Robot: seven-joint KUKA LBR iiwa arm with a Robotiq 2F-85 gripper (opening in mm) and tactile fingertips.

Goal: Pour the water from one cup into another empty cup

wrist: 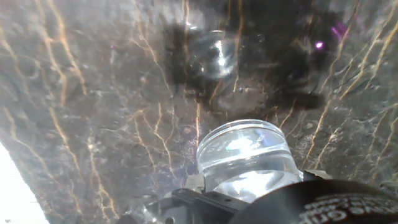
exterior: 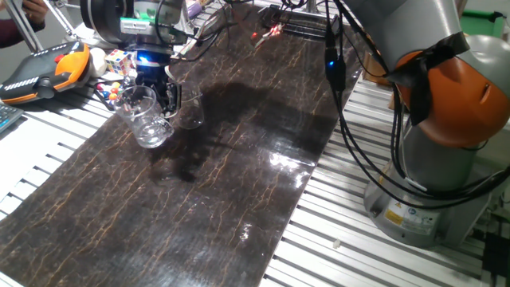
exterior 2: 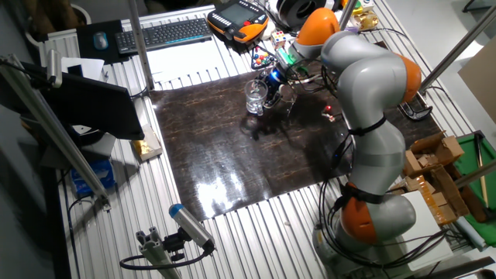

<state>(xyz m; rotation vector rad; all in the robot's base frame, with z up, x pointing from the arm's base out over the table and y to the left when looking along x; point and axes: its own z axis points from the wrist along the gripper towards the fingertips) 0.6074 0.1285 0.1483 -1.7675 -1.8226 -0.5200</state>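
My gripper (exterior: 162, 97) is shut on the larger clear glass cup (exterior: 145, 117) with the looped handle and holds it tilted over the dark marbled mat (exterior: 239, 175) near the middle of its left edge. The same cup shows in the other fixed view (exterior 2: 256, 97) and fills the bottom of the hand view (wrist: 244, 154), right against the hand. The smaller, narrower glass cup (exterior: 189, 112) stands upright on the mat just beside the gripper. In the hand view it (wrist: 211, 53) lies ahead of the held cup. I cannot make out the water in any view.
An orange teach pendant (exterior: 49, 67) and small colourful toys (exterior: 116, 62) lie on the slatted table beyond the mat's left edge. A keyboard (exterior 2: 167, 32) is farther off. Black cables (exterior: 344, 119) hang along the arm. The robot's base (exterior: 434, 183) stands right of the mat.
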